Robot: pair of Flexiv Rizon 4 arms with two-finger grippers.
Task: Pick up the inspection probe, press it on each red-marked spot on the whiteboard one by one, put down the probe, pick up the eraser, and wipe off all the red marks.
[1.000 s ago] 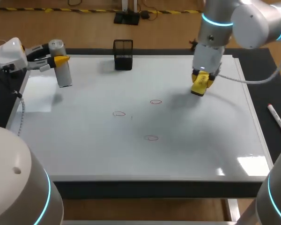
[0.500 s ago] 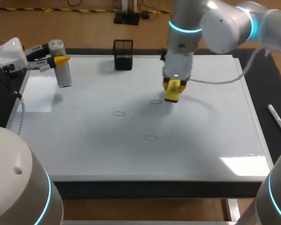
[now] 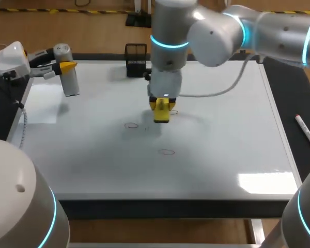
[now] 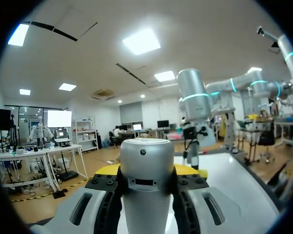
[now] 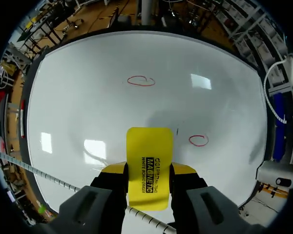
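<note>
- My right claw point(image 5: 149, 181) clenches the eraser point(image 5: 149, 146) face-down over the whiteboard point(image 3: 227, 155) to wipe the red marks point(image 5: 141, 81).
- Left claw point(image 3: 64, 66) grips the probe point(image 3: 70, 82), parked at the table's far-left corner, clear.

The eraser point(image 5: 149, 161) is yellow with black print, the marks point(image 5: 141, 81) red, the whiteboard point(image 3: 222, 129) white, the probe point(image 4: 145, 170) silver.
</note>
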